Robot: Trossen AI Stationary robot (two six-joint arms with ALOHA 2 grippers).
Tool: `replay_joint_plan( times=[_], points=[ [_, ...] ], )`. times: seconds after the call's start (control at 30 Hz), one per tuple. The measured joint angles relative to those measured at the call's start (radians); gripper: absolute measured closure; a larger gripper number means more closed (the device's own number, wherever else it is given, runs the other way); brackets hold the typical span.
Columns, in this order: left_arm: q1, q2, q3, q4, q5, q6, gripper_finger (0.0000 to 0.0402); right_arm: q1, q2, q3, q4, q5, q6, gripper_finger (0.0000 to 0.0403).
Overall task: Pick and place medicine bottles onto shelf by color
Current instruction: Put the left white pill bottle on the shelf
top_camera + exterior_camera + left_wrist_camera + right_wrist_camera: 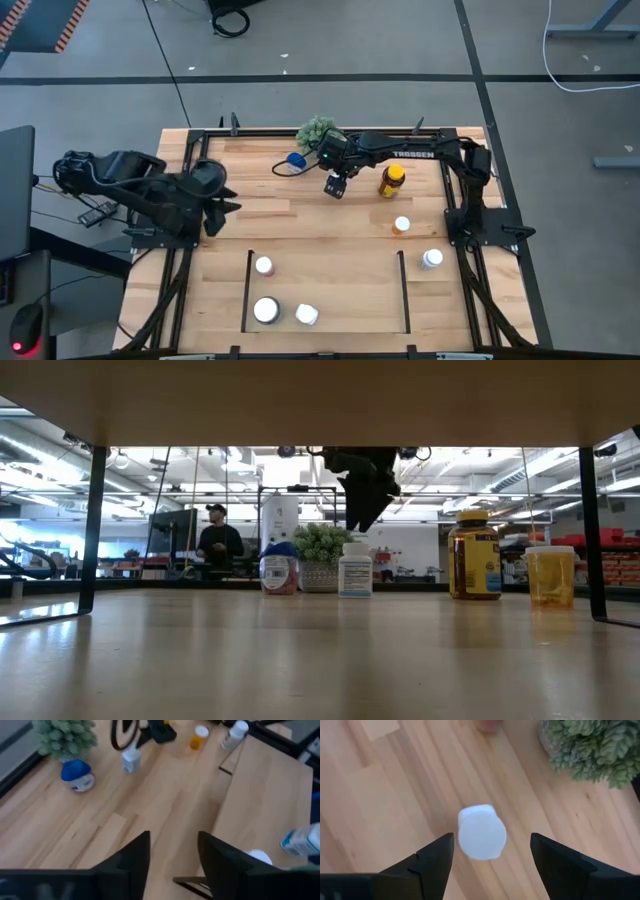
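1. Light wood forms the counter (330,235), with thin black strips marking off the shelf (247,290) as a rectangular bay at its near edge.
2. The right tool (490,851) hangs over the far middle of the counter, directly above a small white-capped bottle (481,831). Its two dark fingers (432,857) stand wide apart on either side of the cap, touching nothing and holding nothing.
3. In the high view this same bottle sits under the right tool (336,185), between the green plant ball (317,130) and the amber bottle (392,180) with its yellow cap.
4. A blue-capped bottle (296,159) stands just beside the plant ball, on its left.
5. The left tool (172,855) is drawn back over the counter's left edge, its fingers parted and empty, with bare wood between them.
6. Three white-capped bottles are inside the shelf: one (264,266) near its left strip, and two more (266,310) (306,315) side by side at the near edge.
7. Just beyond the shelf's far right corner, a small orange bottle (402,225) stands on open wood, and a white bottle (432,259) stands just outside the right strip.
8. In the low view, a person (220,540) in dark clothes shows in the room behind the counter.
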Motion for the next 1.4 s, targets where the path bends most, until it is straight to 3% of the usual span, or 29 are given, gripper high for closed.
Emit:
replay_joint_plan(
  times=[0.27, 0.53, 0.73, 1.4],
  points=[
    [0.036, 0.003, -0.001, 0.002, -0.030, -0.052, 0.0182, -0.024, 0.003, -0.087, 0.049, -0.031, -0.005, 0.0132],
    [0.092, 0.003, -0.001, 0.001, -0.041, -0.054, 0.0196, -0.029, 0.002, -0.085, 0.176, -0.037, -0.061, 0.0132],
    [0.110, 0.003, -0.001, 0.001, -0.041, -0.051, 0.0199, -0.031, 0.030, -0.086, 0.123, -0.064, -0.058, 0.0132],
    [0.101, 0.003, -0.001, -0.004, -0.040, -0.025, 0.0209, -0.022, 0.043, -0.082, 0.139, -0.063, 0.178, 0.0146]
  ],
)
